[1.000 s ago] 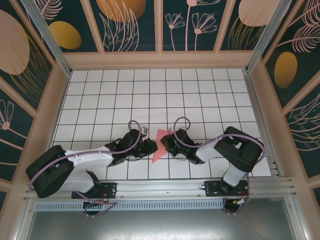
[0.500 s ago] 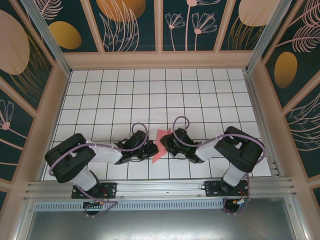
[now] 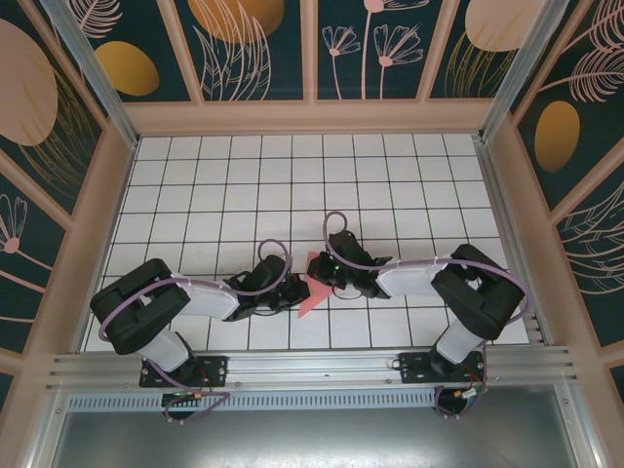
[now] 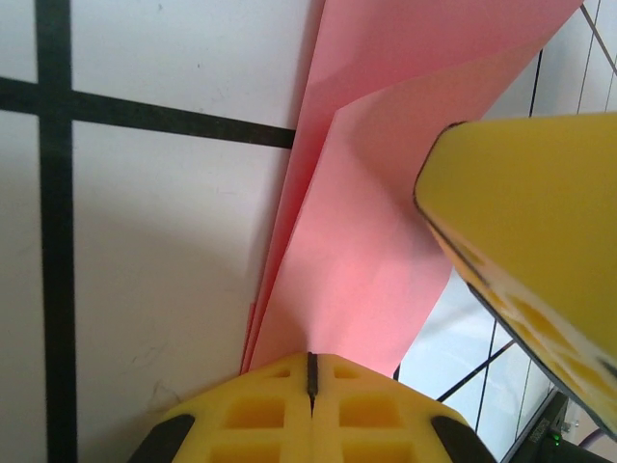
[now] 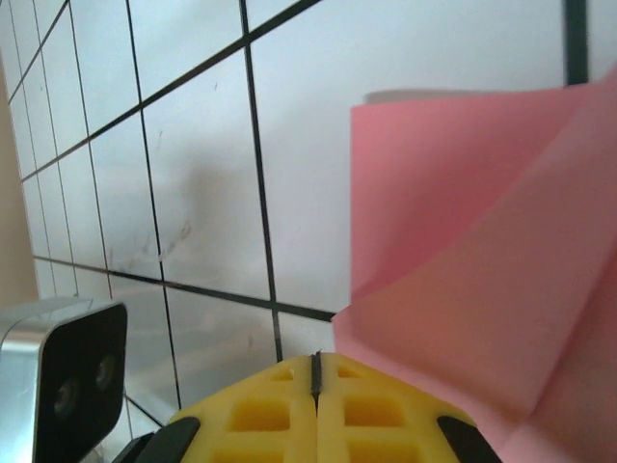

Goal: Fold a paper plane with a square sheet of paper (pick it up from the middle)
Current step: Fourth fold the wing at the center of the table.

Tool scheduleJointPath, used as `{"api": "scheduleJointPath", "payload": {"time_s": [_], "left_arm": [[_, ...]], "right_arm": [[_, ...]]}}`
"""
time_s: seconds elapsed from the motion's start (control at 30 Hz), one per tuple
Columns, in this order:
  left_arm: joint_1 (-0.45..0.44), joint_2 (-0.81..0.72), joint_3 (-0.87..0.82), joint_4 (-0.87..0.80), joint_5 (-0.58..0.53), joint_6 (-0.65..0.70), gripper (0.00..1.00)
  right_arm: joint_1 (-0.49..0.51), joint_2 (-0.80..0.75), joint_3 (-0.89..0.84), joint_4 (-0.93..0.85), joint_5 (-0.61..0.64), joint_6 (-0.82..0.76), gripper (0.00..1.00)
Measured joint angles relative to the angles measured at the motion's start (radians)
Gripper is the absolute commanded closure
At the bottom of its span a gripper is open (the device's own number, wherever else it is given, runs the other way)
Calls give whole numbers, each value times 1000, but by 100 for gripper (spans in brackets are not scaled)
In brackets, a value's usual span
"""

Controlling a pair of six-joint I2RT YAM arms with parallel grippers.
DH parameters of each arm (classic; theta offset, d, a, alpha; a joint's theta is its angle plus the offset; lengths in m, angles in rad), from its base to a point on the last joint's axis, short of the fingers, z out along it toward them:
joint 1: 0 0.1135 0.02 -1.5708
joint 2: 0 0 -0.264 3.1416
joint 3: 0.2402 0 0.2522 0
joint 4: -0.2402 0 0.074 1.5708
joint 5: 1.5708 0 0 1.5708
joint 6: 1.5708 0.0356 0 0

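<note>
Thin, smooth pink paper [image 4: 357,241], creased into layered flaps, sits on the white tiled table [image 3: 292,175] near its front edge — left gripper [image 4: 310,367] pinches it tight, right gripper [image 5: 315,367] is shut at its edge; open tiles lie beyond.

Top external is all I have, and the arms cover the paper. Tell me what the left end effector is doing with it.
Observer: In the left wrist view the left end effector is shut on an edge of the square sheet of paper, which comes straight out of the closed seam.
Operator: Report the right one.
Observer: In the right wrist view the right end effector is shut too. The paper reaches its tips, but I cannot tell whether it is pinched.
Operator: Describe the paper's shape.
Observer: It is folded. Both wrist views show overlapping layers meeting at a crease, not a flat square.
</note>
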Motion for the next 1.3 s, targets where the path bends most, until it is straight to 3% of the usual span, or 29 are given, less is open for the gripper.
{"api": "scheduleJointPath", "payload": {"time_s": [0.33, 0.57, 0.97, 1.13, 1.3], "left_arm": [[0, 8, 11, -5, -2, 19, 100], [0, 14, 10, 3, -5, 46, 100], [-1, 14, -1, 27, -8, 66, 100], [-1, 14, -1, 27, -8, 73, 100], [-1, 14, -1, 27, -8, 76, 100]], "right_arm": [[-39, 40, -68, 63, -34, -11, 96], [-181, 49, -106, 138, -118, -11, 94], [-386, 84, -35, 70, -166, -96, 92], [-406, 42, -16, 0, -137, -143, 89], [-340, -66, -14, -18, -127, -153, 89]]}}
